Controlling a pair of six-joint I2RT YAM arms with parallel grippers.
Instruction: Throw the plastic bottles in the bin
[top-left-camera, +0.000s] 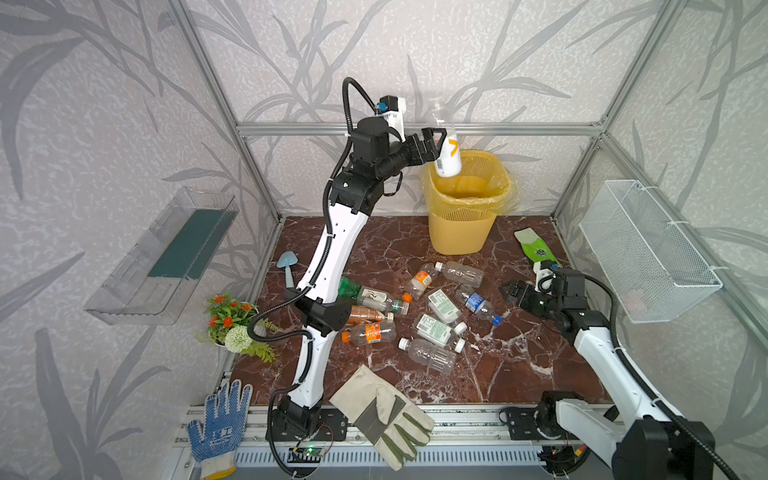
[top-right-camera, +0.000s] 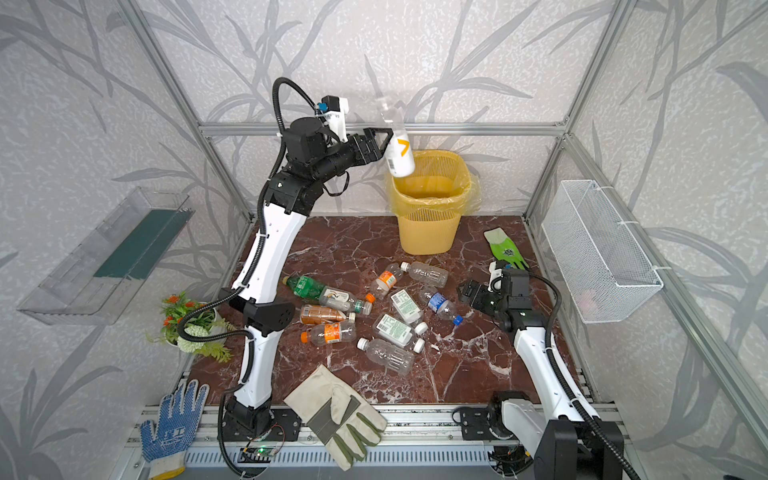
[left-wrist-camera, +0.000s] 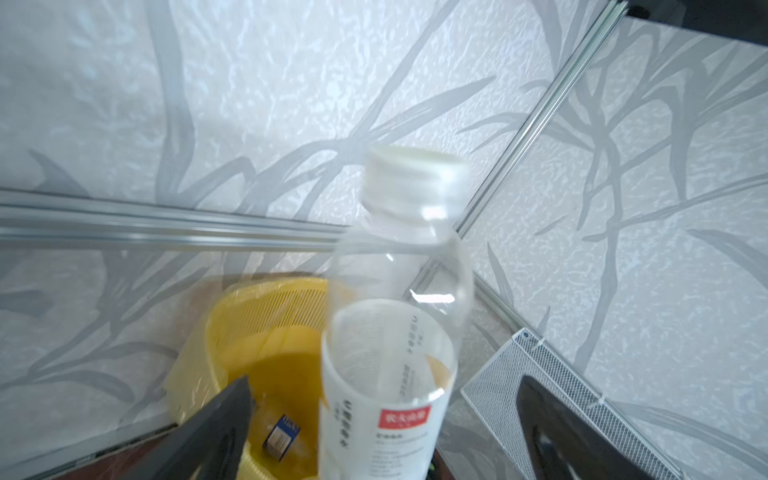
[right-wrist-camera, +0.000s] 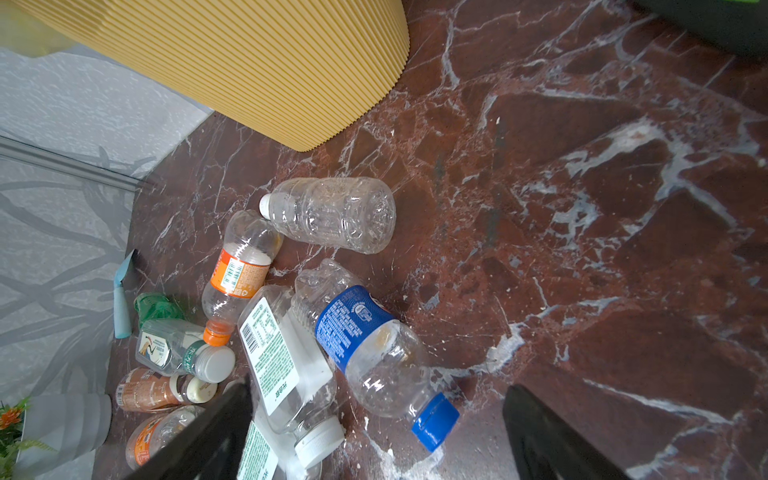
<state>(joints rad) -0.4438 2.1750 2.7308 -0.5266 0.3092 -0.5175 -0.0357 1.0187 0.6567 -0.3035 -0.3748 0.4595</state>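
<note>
A clear plastic bottle (top-left-camera: 448, 156) with a white label and white cap hangs upright over the mouth of the yellow bin (top-left-camera: 461, 232). It stands between the fingers of my left gripper (top-left-camera: 438, 143), which is open. In the left wrist view a gap shows on each side of the bottle (left-wrist-camera: 390, 332), with the bin (left-wrist-camera: 257, 307) below it. Several more plastic bottles (top-left-camera: 415, 307) lie heaped on the marble floor. My right gripper (top-left-camera: 509, 291) hovers open, holding nothing, by the heap's right edge, over a blue-labelled, blue-capped bottle (right-wrist-camera: 365, 345).
A clear tray (top-left-camera: 162, 257) hangs on the left wall and a white wire basket (top-left-camera: 648, 253) on the right wall. A green glove (top-left-camera: 534, 249), a beige work glove (top-left-camera: 382, 411), a blue glove (top-left-camera: 220, 424), a potted plant (top-left-camera: 232, 320) and a blue trowel (top-left-camera: 286, 266) lie around the heap.
</note>
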